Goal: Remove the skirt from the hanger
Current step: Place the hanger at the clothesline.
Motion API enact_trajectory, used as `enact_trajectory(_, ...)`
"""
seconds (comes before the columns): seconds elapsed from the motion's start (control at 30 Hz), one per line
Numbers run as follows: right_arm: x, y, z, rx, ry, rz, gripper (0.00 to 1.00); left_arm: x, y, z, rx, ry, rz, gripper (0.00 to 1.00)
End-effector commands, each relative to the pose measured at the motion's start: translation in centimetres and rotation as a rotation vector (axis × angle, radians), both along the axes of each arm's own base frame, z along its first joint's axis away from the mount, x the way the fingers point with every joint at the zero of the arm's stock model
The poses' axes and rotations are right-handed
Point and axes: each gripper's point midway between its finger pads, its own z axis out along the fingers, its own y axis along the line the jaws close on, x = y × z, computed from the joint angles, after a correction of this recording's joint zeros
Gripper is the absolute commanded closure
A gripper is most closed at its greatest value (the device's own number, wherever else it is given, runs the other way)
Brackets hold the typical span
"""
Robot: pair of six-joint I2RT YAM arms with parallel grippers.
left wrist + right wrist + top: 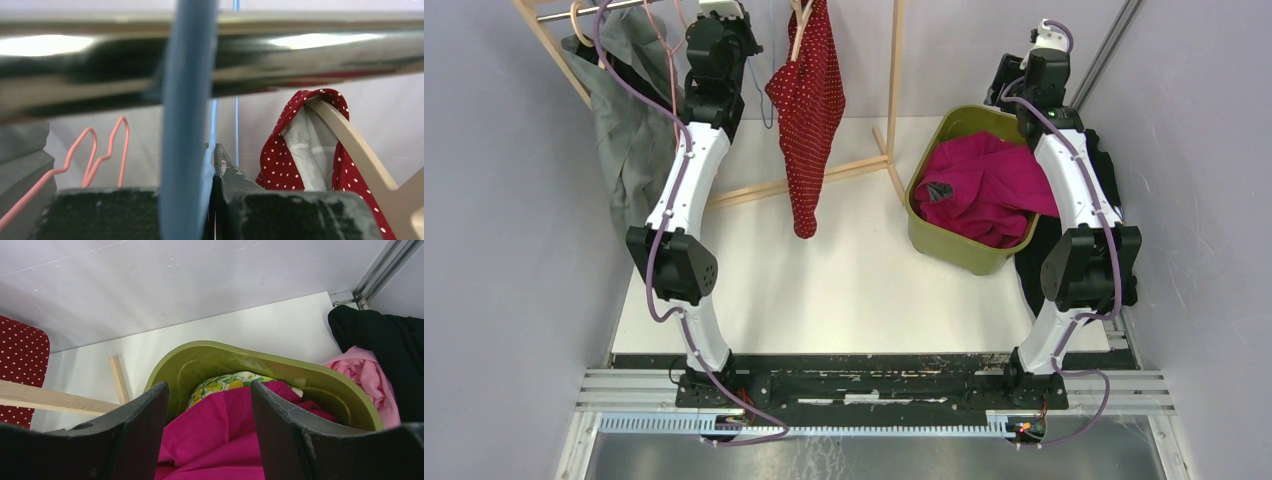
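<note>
A magenta skirt lies bunched in the green bin, off any hanger. My right gripper hangs open just above it; in the right wrist view the magenta cloth shows between the spread fingers without touching them. High at the metal rail, my left gripper is shut on a thin blue hanger. The jaws pinch its wire. That hanger hangs bare.
A red polka-dot garment hangs on a wooden hanger to the right of the blue one. A grey garment and a pink wire hanger hang at the left. The wooden rack frame crosses the table. Black clothing lies beside the bin.
</note>
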Motion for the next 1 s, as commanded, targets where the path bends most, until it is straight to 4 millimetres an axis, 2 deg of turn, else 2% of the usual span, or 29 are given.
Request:
enact_trajectory(0.0, 0.1, -0.2, 3.2, 0.023, -0.092, 0.001, 0.33, -0.3, 1.4, 0.1, -0.066, 0.017, 0.06, 0.97)
enact_trajectory(0.2, 0.1, -0.2, 3.1, 0.037, -0.09, 0.002, 0.33, -0.2, 2.6, -2.5, -0.061, 0.103, 0.124, 0.97)
enact_trajectory(0.4, -0.1, -0.1, 2.8, 0.042, -0.084, 0.005, 0.34, -1.2, 3.9, -6.7, -0.027, 0.234, 0.195, 0.97)
enact_trajectory(0.6, -0.1, 0.1, 2.8, 0.06, -0.087, 0.012, 0.34, -2.1, 4.9, -8.2, 0.012, 0.301, 0.241, 0.96)
enact_trajectory(0.73, -0.2, 0.1, 3.0, 0.065, -0.091, 0.011, 0.34, -2.5, 5.1, -8.6, 0.033, 0.327, 0.25, 0.85)
enact_trajectory(0.87, -0.4, 0.1, 3.2, 0.063, -0.095, 0.011, 0.34, -2.8, 5.1, -8.5, 0.048, 0.332, 0.245, 0.64)
enact_trajectory(0.97, -0.6, 0.1, 3.5, 0.063, -0.1, 0.012, 0.34, -3.0, 4.9, -7.6, 0.05, 0.311, 0.23, 0.59)
